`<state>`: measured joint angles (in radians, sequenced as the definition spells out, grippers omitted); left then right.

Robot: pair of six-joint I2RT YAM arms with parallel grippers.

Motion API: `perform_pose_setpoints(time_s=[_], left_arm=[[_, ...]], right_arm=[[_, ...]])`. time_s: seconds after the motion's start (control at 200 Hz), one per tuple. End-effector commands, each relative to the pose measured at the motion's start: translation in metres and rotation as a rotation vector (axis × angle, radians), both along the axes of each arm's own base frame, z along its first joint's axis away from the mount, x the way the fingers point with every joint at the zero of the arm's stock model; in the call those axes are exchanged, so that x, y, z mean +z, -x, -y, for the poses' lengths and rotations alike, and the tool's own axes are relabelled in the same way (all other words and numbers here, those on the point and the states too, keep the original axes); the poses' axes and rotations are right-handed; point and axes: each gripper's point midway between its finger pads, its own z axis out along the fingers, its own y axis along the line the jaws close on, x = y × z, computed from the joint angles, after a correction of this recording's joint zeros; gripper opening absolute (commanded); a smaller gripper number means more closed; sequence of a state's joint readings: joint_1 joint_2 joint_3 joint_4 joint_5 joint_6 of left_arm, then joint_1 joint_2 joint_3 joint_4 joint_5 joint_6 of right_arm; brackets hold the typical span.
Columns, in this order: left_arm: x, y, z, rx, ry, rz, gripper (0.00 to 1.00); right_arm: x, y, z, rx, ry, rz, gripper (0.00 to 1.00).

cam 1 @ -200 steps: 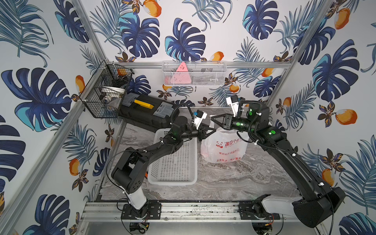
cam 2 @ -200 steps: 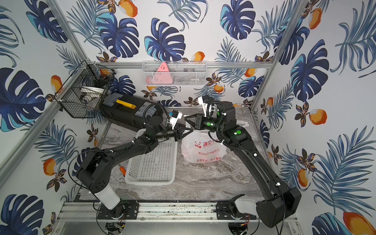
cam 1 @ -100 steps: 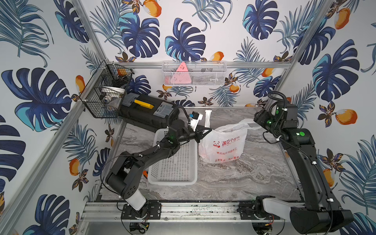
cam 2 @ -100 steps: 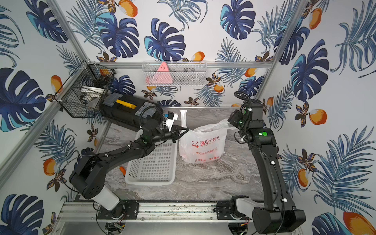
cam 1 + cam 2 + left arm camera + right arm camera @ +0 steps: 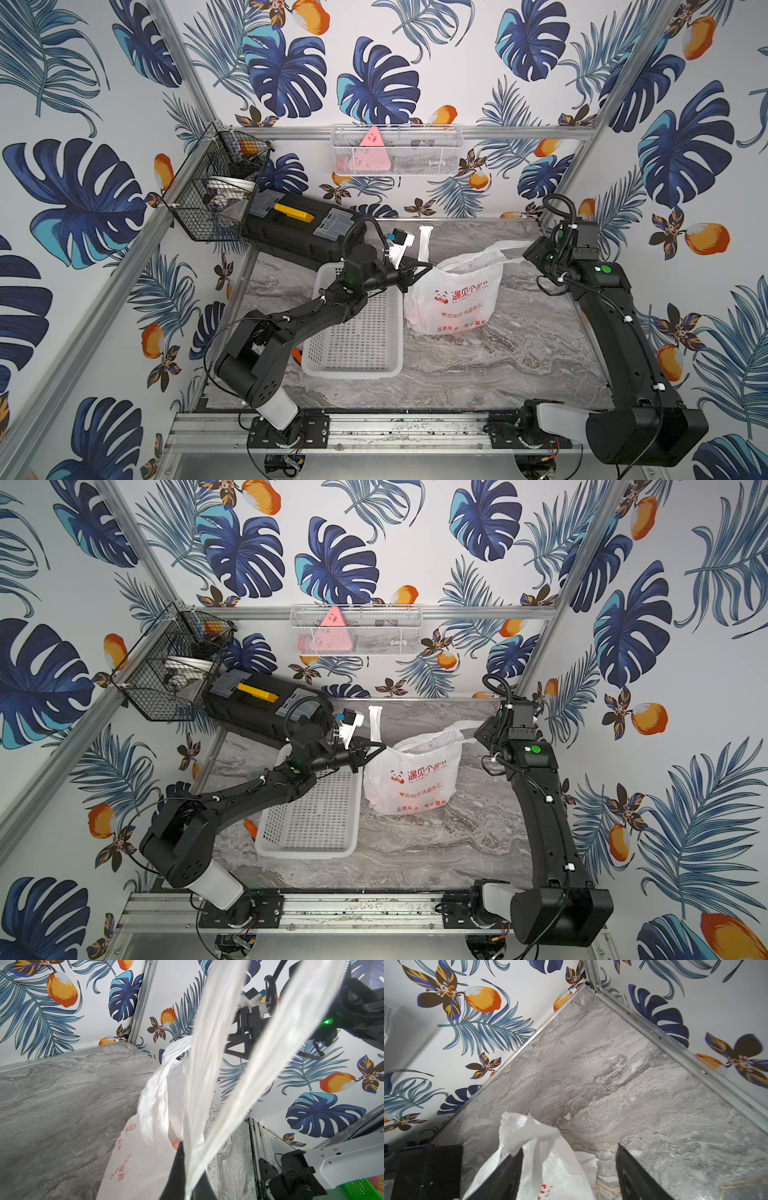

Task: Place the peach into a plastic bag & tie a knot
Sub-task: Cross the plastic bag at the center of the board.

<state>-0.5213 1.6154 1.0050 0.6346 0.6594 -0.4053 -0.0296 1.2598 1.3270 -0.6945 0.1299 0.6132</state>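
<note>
White plastic bag [image 5: 453, 299] sits between the arms — left gripper [image 5: 419, 269] clamped on its left handle [image 5: 424, 245]; right handle [image 5: 505, 248] trails toward the right gripper [image 5: 528, 252], jaws wide, gripping nothing.

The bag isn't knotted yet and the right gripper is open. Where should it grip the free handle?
Probably the crumpled end of the free handle, from the right arm's side: it stretches from the bag toward the right gripper and lies between its open jaws. The left gripper pins the other handle.
</note>
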Motion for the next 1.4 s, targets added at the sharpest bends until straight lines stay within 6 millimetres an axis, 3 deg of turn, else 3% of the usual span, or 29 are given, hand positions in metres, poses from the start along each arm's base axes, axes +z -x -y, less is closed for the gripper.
perform_pose_setpoints(time_s=[0.0, 0.095, 0.185, 0.3, 0.415, 0.59, 0.846, 0.931, 1.036, 1.271, 1.396], left_arm=[[0.009, 0.005, -0.001, -0.015, 0.016, 0.031, 0.04], [0.010, 0.007, -0.001, -0.019, 0.018, 0.032, 0.04], [0.011, 0.009, -0.002, -0.022, 0.015, 0.030, 0.04], [0.014, 0.012, -0.004, -0.017, 0.021, 0.030, 0.04], [0.014, 0.011, -0.006, -0.006, 0.013, 0.008, 0.04], [0.004, 0.007, -0.012, 0.040, -0.069, -0.035, 0.02], [-0.003, 0.001, -0.034, 0.115, -0.152, -0.068, 0.02], [-0.001, 0.000, -0.037, 0.117, -0.136, -0.071, 0.02], [-0.003, -0.002, -0.035, 0.115, -0.123, -0.088, 0.02], [-0.009, -0.001, -0.036, 0.118, -0.121, -0.099, 0.02], [-0.011, 0.000, -0.036, 0.114, -0.121, -0.101, 0.02]], right_arm=[[0.007, -0.023, -0.015, 0.023, -0.120, 0.099, 0.67], [0.003, -0.033, -0.020, 0.046, -0.151, 0.128, 0.56], [0.008, -0.037, -0.025, 0.075, -0.165, 0.174, 0.38], [0.027, -0.036, -0.034, 0.135, -0.170, 0.249, 0.16], [0.050, -0.029, -0.044, 0.195, -0.185, 0.317, 0.05], [0.087, -0.008, -0.066, 0.311, -0.233, 0.386, 0.02], [0.108, 0.017, -0.085, 0.410, -0.275, 0.410, 0.02], [0.105, 0.016, -0.088, 0.422, -0.280, 0.396, 0.04], [0.086, 0.012, -0.093, 0.435, -0.307, 0.305, 0.05], [0.112, 0.015, -0.114, 0.519, -0.431, 0.388, 0.05], [0.099, 0.011, -0.115, 0.515, -0.456, 0.370, 0.06]])
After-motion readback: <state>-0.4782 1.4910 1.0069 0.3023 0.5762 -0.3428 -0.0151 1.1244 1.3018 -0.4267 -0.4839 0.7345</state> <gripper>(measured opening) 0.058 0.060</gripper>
